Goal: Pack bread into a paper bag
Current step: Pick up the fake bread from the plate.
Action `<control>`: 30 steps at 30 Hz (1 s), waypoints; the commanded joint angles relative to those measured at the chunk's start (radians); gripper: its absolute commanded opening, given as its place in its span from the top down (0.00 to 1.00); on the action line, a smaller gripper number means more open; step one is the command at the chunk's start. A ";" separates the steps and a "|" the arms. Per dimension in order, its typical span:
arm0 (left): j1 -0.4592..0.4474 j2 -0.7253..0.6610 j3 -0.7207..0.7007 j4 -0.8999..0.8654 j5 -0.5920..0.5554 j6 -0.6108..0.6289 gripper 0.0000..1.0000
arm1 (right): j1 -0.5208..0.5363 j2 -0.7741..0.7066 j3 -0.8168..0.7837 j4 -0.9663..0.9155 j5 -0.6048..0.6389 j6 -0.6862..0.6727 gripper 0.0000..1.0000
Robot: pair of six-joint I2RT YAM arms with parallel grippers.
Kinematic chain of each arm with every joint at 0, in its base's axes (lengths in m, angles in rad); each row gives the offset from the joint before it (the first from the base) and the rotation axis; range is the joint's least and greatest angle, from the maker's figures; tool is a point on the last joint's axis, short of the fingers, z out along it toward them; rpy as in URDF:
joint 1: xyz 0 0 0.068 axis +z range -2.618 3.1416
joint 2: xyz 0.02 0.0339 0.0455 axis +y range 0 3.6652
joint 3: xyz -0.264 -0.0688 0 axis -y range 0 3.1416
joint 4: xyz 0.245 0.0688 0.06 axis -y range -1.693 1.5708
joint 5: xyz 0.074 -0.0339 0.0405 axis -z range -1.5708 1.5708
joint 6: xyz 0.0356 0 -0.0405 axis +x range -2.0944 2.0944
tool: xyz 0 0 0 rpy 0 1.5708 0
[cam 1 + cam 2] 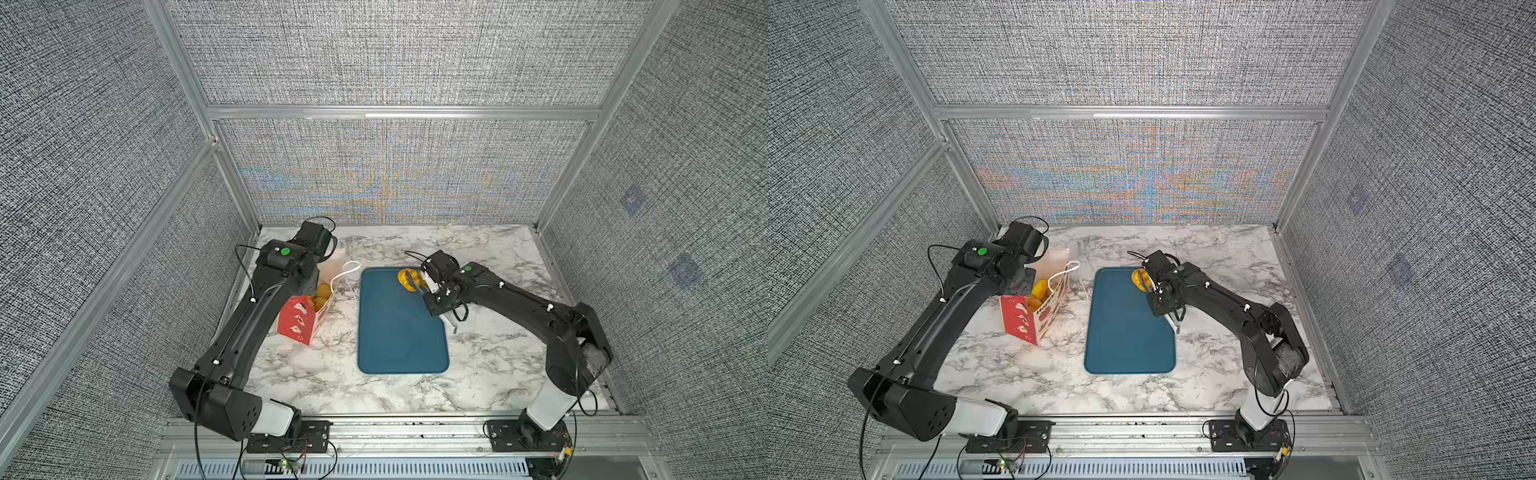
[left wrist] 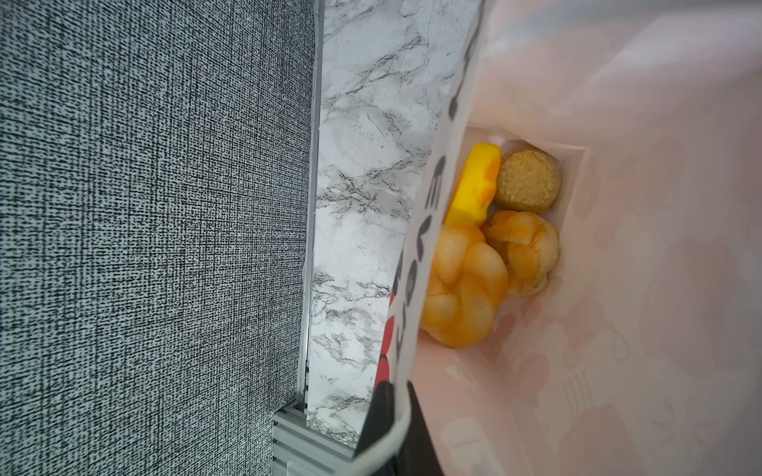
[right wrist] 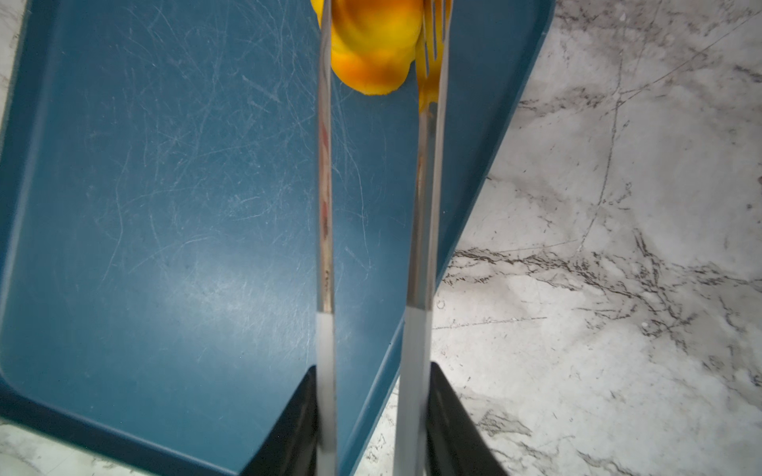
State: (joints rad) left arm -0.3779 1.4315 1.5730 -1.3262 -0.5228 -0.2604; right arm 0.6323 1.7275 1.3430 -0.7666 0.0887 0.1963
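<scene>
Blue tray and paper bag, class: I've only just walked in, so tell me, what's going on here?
The right gripper holds metal tongs, whose tips sit either side of one orange pastry at the far end of the blue tray; the rest of the tray is bare. Whether the pastry is off the tray cannot be told. The left gripper pinches the rim of the paper bag, holding it open. Several pieces of bread already lie inside.

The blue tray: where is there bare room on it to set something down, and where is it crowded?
Nearly all of the tray is bare, from its near edge past the middle. Only its far right corner is crowded: one bread is there between the tips of the tongs.
</scene>
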 commanded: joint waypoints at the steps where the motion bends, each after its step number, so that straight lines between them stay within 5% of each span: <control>1: 0.000 0.002 0.007 0.007 0.006 0.003 0.98 | 0.001 0.004 0.006 0.014 -0.014 -0.005 0.65; 17: 0.002 0.004 0.015 0.006 0.004 0.003 0.98 | -0.003 0.014 0.019 0.010 -0.007 -0.010 0.93; 30: 0.002 0.000 0.032 -0.004 0.015 -0.007 0.98 | -0.002 -0.074 0.096 -0.066 0.004 0.029 1.00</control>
State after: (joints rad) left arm -0.3767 1.4353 1.5959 -1.3338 -0.5156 -0.2596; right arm 0.6292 1.6791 1.4132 -0.8082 0.0799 0.2043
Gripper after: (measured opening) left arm 0.072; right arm 0.281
